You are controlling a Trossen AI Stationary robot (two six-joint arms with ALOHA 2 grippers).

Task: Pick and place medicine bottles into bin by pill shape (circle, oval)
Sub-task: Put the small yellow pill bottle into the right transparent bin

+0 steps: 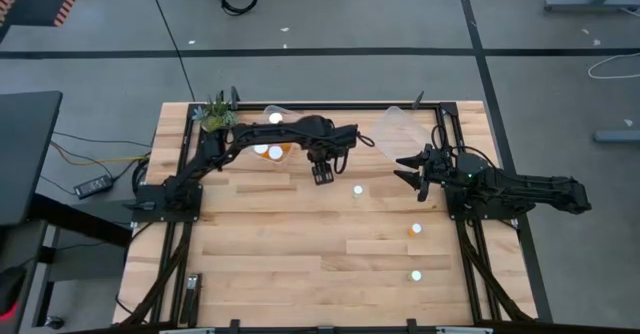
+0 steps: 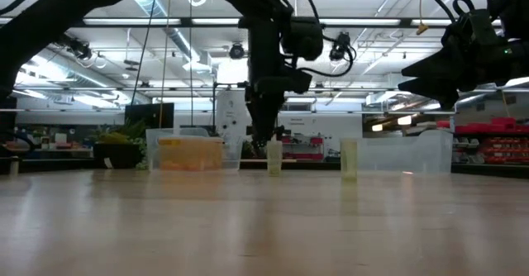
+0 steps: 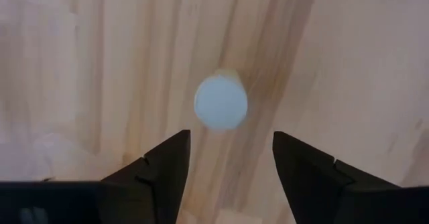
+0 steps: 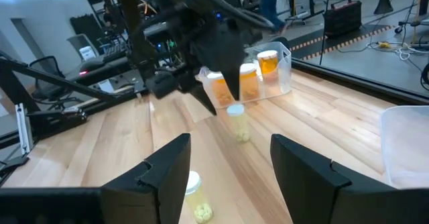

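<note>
My left gripper point(image 1: 322, 177) is open and points down over a small clear bottle with a white cap point(image 3: 221, 103), which stands upright on the table. Its fingers hang just above the cap, as the right wrist view point(image 4: 235, 122) shows. My right gripper point(image 1: 405, 169) is open and empty, raised at the table's right beside a clear bin point(image 1: 408, 129). A second bottle point(image 1: 358, 190) stands between the two grippers. Two more bottles point(image 1: 416, 230) point(image 1: 416, 274) stand toward the near right.
A clear bin point(image 1: 270, 139) at the far left holds several orange bottles point(image 4: 258, 66). A small plant point(image 1: 215, 114) stands at the far left corner. Bare wood shows over the near left half of the table point(image 1: 260, 264).
</note>
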